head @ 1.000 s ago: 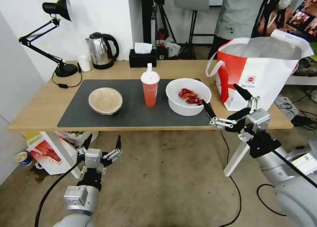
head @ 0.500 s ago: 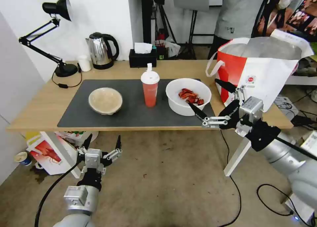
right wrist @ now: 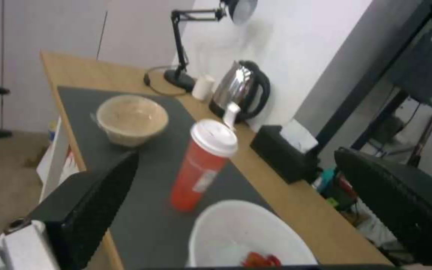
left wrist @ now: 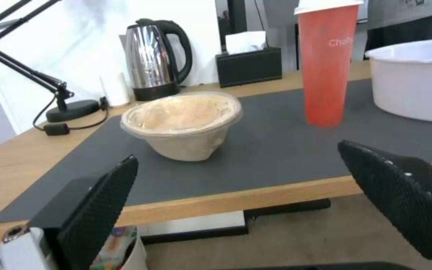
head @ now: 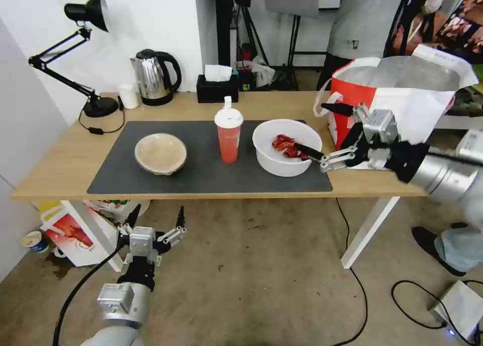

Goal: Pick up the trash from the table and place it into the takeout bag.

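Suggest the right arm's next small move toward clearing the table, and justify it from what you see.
Probably lower the right gripper so its open fingers straddle the near rim of the white bowl, then close. The gripper hangs open over that rim, beside the takeout bag. The left gripper waits open in front of the table.

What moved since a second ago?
The right gripper rose a little and shifted sideways and now hangs open beside the white bowl, one finger over its rim. It holds nothing. The left gripper stayed low and open; the red cup, beige bowl and takeout bag stayed put.
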Controlling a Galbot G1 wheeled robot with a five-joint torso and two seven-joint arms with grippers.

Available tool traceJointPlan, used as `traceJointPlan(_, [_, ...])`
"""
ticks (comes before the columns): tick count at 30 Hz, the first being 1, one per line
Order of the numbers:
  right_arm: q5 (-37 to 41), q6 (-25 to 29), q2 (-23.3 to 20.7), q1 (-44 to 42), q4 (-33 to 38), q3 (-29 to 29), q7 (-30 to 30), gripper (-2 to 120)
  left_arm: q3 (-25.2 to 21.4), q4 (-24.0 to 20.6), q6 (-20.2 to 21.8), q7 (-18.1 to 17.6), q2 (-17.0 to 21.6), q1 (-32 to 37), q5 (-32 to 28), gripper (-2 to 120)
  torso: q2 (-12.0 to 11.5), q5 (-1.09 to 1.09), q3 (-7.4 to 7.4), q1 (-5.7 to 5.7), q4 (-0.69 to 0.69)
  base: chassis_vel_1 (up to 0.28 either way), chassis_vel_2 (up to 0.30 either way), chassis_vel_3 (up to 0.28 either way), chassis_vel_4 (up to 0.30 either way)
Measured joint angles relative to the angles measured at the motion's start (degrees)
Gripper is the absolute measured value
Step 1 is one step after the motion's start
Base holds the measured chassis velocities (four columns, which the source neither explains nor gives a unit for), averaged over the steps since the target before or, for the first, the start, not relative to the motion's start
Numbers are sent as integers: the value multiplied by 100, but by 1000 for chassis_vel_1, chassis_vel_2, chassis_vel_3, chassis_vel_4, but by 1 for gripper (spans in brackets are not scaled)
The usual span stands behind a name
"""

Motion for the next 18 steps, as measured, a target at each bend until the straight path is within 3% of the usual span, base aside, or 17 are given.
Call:
traceJointPlan(10, [188, 123, -535, -330, -698, 357, -778, 100, 0, 0, 0, 0, 0, 0, 0, 100, 0, 2, 0, 0, -1, 0, 0, 0, 0])
traceJointPlan(12, [351, 126, -861, -667, -848, 798, -1167, 100, 0, 0, 0, 0, 1, 0, 0, 100, 0, 1, 0, 0, 0, 0, 0, 0, 0])
traceJointPlan(18, [616, 126, -1434, -916, -971, 1180, -1545, 100, 0, 0, 0, 0, 0, 0, 0, 100, 0, 1, 0, 0, 0, 0, 0, 0, 0])
